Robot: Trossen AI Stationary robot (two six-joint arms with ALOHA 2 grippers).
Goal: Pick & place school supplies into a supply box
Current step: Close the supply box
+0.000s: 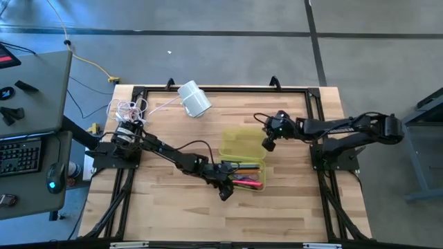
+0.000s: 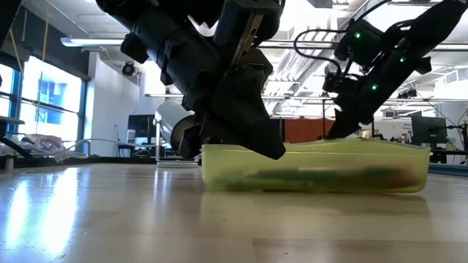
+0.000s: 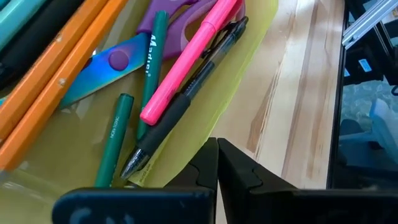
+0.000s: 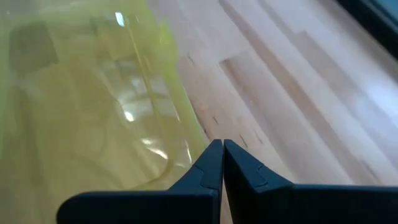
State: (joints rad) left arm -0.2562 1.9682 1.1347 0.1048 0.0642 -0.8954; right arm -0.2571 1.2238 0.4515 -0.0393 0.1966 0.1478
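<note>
The supply box (image 1: 239, 142), translucent yellow-green, lies open mid-table, its lid flat toward the far side. In its near half lie the school supplies (image 1: 246, 178): a pink pen (image 3: 186, 59), a black pen (image 3: 180, 106), green pencils (image 3: 115, 134), orange pencils (image 3: 56, 74) and the purple-handled scissors (image 3: 168, 15). My left gripper (image 1: 225, 191) is shut at the box's near left corner. My right gripper (image 1: 268, 144) is shut at the lid's right edge (image 4: 180, 112). My left gripper (image 3: 217, 152) points its shut fingertips down at the box's rim (image 3: 186, 162), beside the black pen's tip; whether they touch the rim I cannot tell. My right gripper (image 4: 222, 152) has its shut fingertips at the lid's rounded corner (image 4: 186, 155), coming from the table's right; whether they touch it I cannot tell.
A white cylinder (image 1: 194, 99) lies near the far edge, with a coiled white cord (image 1: 128, 108) at the far left corner. A black frame runs round the tabletop (image 1: 173, 221). Bare wood lies near and right of the box. A desk with a keyboard (image 1: 21, 155) stands left.
</note>
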